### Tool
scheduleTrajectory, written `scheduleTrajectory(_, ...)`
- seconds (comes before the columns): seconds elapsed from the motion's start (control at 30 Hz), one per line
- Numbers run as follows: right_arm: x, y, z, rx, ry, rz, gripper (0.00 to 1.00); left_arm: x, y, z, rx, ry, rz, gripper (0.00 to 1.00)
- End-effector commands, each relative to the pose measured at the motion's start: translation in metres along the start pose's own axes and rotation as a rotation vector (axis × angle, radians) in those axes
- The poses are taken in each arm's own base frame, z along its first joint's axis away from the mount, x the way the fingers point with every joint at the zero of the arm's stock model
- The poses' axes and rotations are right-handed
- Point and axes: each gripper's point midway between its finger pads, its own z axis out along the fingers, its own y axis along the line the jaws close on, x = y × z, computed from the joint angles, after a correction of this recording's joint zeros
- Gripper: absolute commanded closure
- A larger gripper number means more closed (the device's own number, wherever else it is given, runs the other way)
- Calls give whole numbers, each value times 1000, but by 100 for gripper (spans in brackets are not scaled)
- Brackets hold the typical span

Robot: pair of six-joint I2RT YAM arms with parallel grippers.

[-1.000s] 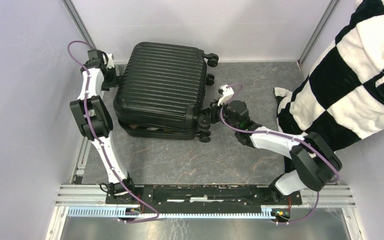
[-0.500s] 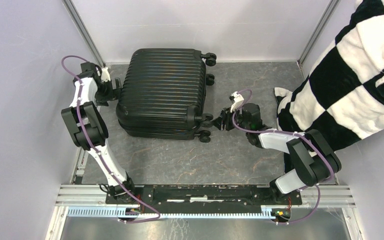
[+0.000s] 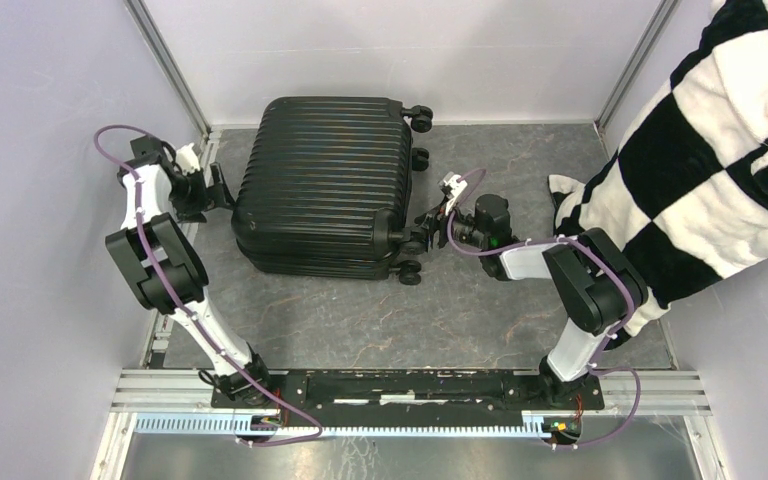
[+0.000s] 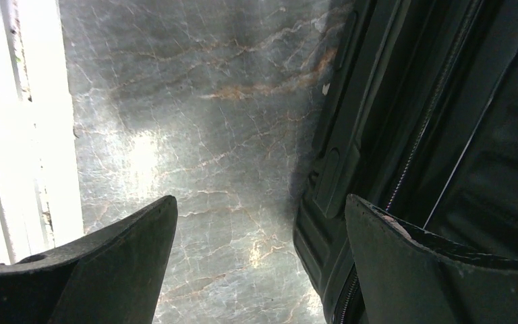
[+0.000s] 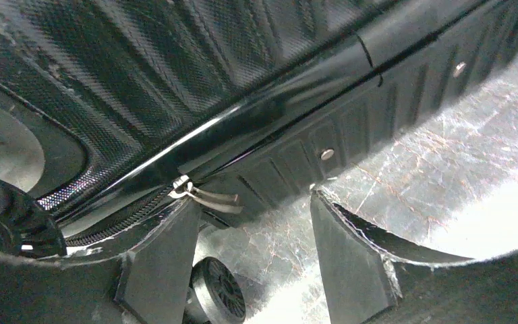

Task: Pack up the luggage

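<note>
- Black ribbed hard shell: the luggage [image 3: 325,185] lies flat on the grey marbled desk [image 3: 460,310], towards the far left corner. Its lid is down on the base and its caster wheels [image 3: 422,118] face the desk's right edge.
- The step in hand looks like zipping the seam shut.
- The right tool [image 5: 253,223] sits at the wheel end, jaws partly apart and holding nothing. The silver zipper pull [image 5: 206,197] lies just beside one of its fingers [image 5: 158,263].
- To do it well, that tool should centre on the thin tab, pinch it squarely, then draw along the seam line rather than away from the shell, staying clear of the nearest caster.
- The left tool [image 4: 260,229] stands wide and empty over bare desk, just beside the luggage's left end. It is well placed to brace the case if the pull drags it sideways.
- Close up, the shell is glossy with a fine woven texture near the wheels, and a zipper track [image 4: 411,155] runs along the seam. Whether any stretch is already zipped cannot be told.
</note>
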Motion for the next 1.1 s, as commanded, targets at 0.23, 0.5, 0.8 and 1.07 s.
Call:
scheduleTrajectory(0.23,-40,33,15,-289,-144,-166,44,30,-15,2,102,38,52,0)
scheduleTrajectory(0.5,-43,47,0,-314,-212,-162,74,37,-26,-11,137,12,113,0)
scheduleTrajectory(0.8,-33,49,-16,-265,-208,-138,100,17,-58,-93,147,-166,484,0)
scheduleTrajectory(1.07,-16,60,-25,-261,-188,-105,100,36,-175,-142,255,-307,1032,0)
